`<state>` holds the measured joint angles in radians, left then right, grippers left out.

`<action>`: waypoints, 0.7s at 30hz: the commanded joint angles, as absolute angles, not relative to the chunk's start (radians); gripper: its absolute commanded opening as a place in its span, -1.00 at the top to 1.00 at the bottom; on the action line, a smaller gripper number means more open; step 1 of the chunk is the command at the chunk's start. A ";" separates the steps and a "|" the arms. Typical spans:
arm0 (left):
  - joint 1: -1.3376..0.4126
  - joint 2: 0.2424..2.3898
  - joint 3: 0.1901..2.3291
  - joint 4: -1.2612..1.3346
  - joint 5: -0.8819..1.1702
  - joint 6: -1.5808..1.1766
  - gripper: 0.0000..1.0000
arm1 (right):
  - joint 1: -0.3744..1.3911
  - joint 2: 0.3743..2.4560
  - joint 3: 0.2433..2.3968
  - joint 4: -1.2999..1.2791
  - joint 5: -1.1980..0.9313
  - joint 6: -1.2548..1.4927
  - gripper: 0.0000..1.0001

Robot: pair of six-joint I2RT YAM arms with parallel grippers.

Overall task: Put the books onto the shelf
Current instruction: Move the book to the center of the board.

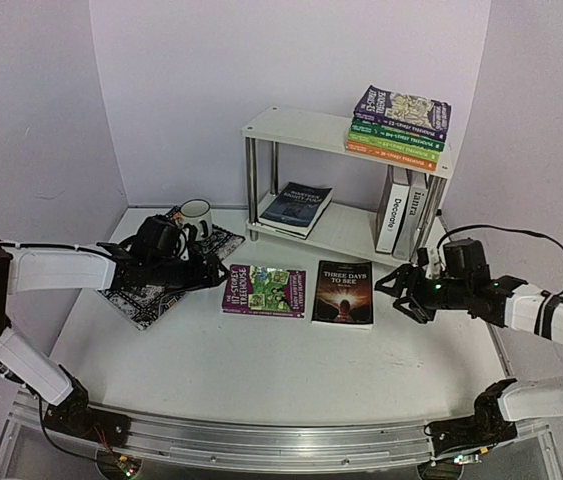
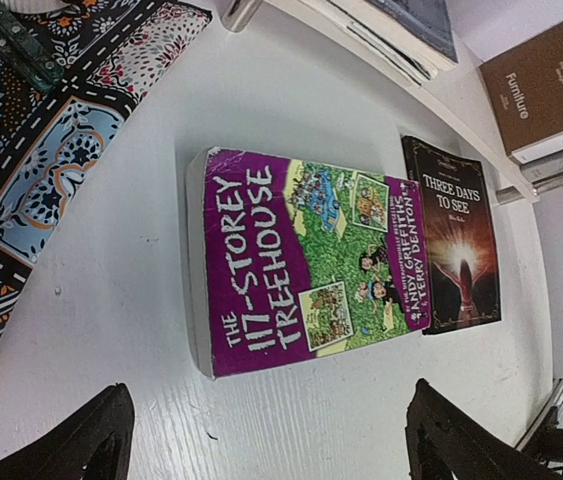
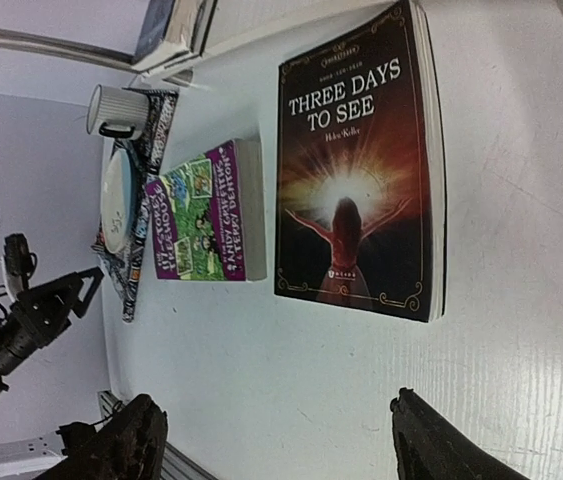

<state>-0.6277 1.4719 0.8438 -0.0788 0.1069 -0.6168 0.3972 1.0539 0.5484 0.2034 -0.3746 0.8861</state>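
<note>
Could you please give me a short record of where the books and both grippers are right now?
loose on white table: purple 117-Storey Treehouse paperback and black Three Days to See paperback, flat, side by side
white two-tier shelf, top board: stack of four paperbacks
lower board: dark book lying flat; white books upright at right
left gripper: open, empty, left of the purple paperback
right gripper: open, empty, right of the black paperback

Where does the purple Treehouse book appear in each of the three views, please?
Top external: purple book lies mid-picture, just left of the black book.
Left wrist: it fills the centre, with the black book to its right.
Right wrist: left of centre, with the black book on its right.
Shared landmark: the black book, "Three Days to See", beside it in every view.
</note>
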 commanded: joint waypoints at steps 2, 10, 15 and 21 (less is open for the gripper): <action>-0.609 1.558 0.927 -0.060 0.146 -0.577 -0.87 | 0.541 1.179 0.536 0.442 -0.233 0.925 -0.54; -0.599 1.689 0.989 -0.036 0.209 -0.558 -0.76 | 0.735 1.481 0.679 0.587 -0.146 0.921 -0.38; -0.589 1.742 1.018 -0.031 0.239 -0.552 -0.68 | 0.770 1.653 0.803 0.627 -0.140 0.921 -0.25; -0.578 1.789 1.038 -0.025 0.275 -0.557 -0.60 | 0.775 1.791 0.916 0.627 -0.131 0.917 -0.19</action>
